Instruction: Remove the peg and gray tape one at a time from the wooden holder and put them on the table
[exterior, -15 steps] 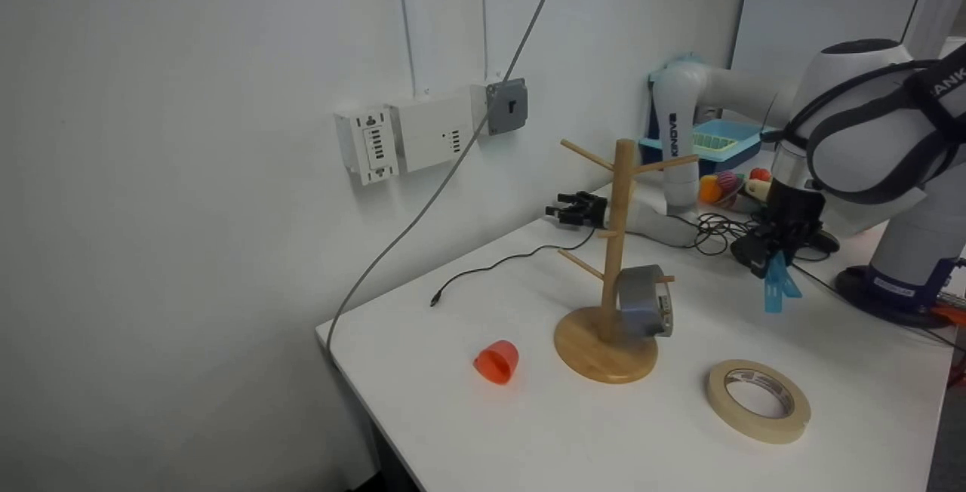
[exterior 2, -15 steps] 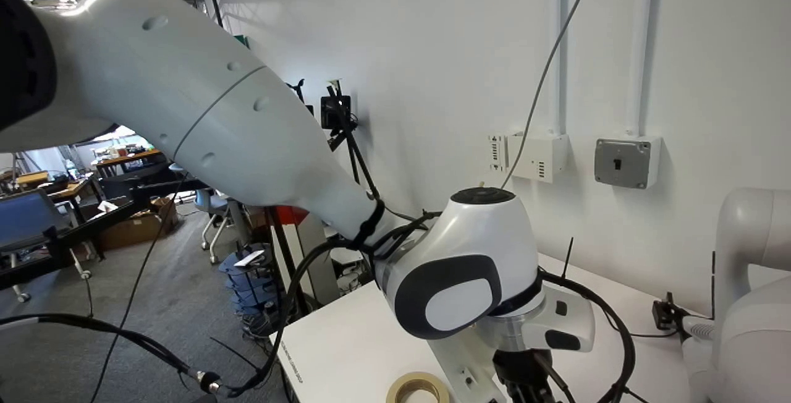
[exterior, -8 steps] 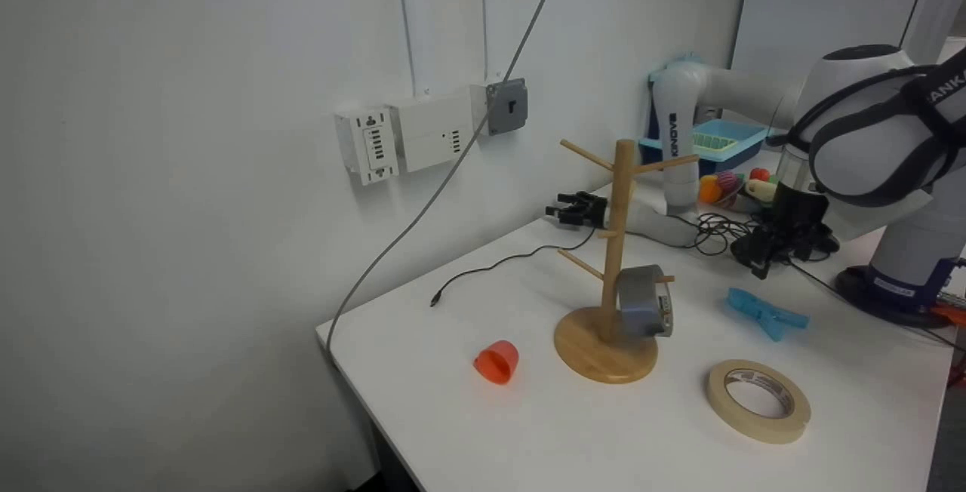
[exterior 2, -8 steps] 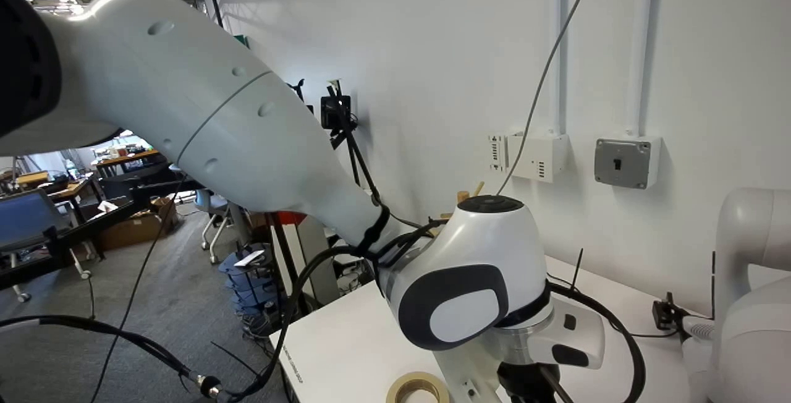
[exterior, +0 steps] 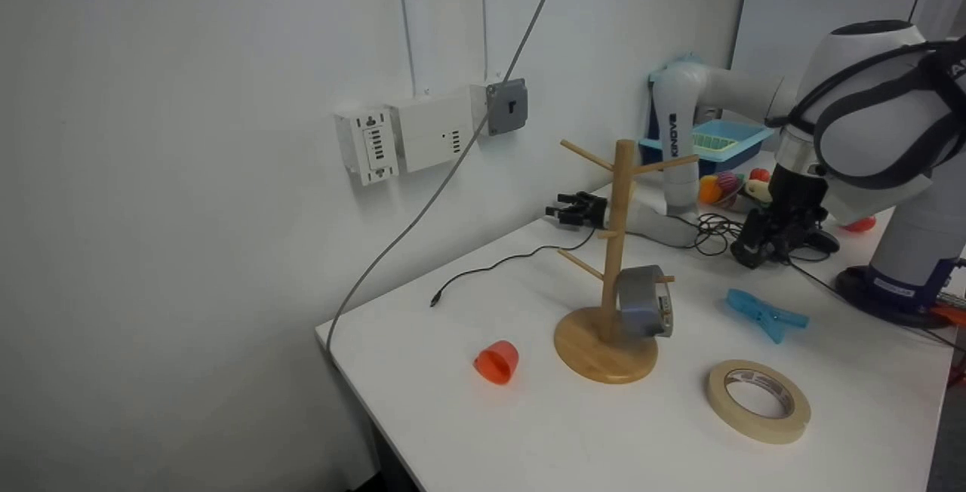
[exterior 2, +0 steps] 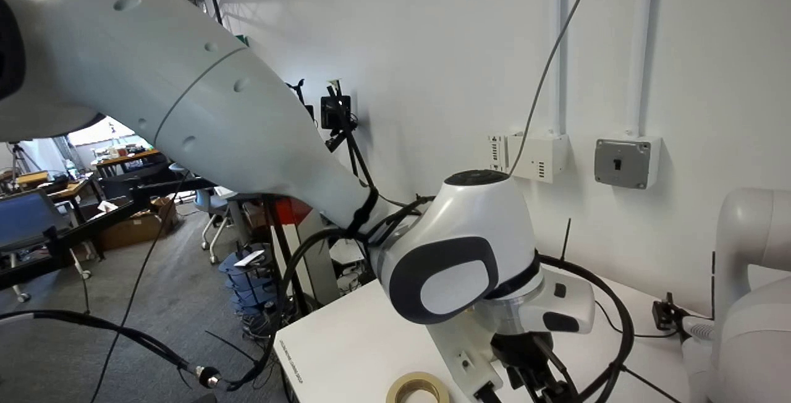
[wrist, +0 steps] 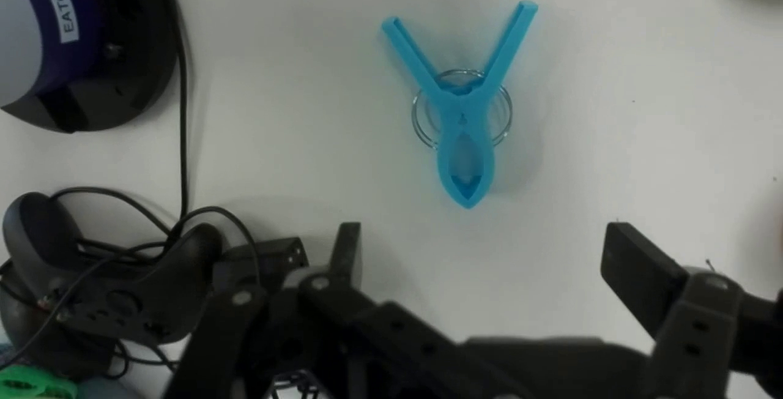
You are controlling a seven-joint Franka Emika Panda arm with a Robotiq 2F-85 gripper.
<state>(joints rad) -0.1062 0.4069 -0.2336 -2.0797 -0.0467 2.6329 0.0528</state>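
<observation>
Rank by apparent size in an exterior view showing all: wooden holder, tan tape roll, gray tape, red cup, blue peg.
Wooden holder
Tan tape roll
Gray tape
Red cup
Blue peg: unsure, being long but thin

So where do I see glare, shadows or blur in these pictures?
In an exterior view, bright glare streaks the upper edge of the large robot arm; in an exterior view, soft shadows fall below the white wall boxes; in the wrist view, the blue peg looks crisp, while the nearest parts of the end effector look blurred, probably out of focus.
</observation>
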